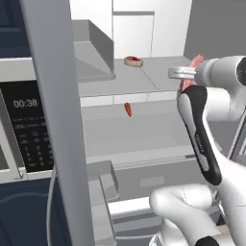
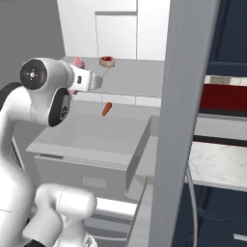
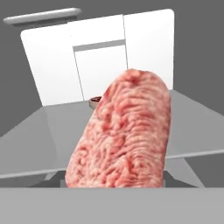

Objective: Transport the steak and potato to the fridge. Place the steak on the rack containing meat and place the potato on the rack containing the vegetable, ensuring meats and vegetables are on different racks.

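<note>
Above the upper fridge rack (image 1: 163, 77) | gripper (image 1: 191, 73) clamped on the raw pink steak (image 3: 124, 135), which stands up from the fingers | on the rack at 12 o'clock: a small meat piece (image 1: 133, 61) | lower rack (image 1: 144, 129): an orange carrot (image 1: 128, 109) | white fridge back wall (image 3: 100, 61).

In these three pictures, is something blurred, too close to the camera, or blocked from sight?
Hand view: the steak sits very close to the lens, soft-edged, covering the fingers. Left base view: a grey door edge blocks a wide strip; the carrot stays sharp. Right base view: another grey door edge hides a strip right of the middle; lighting is flat, with only faint shadows.
</note>
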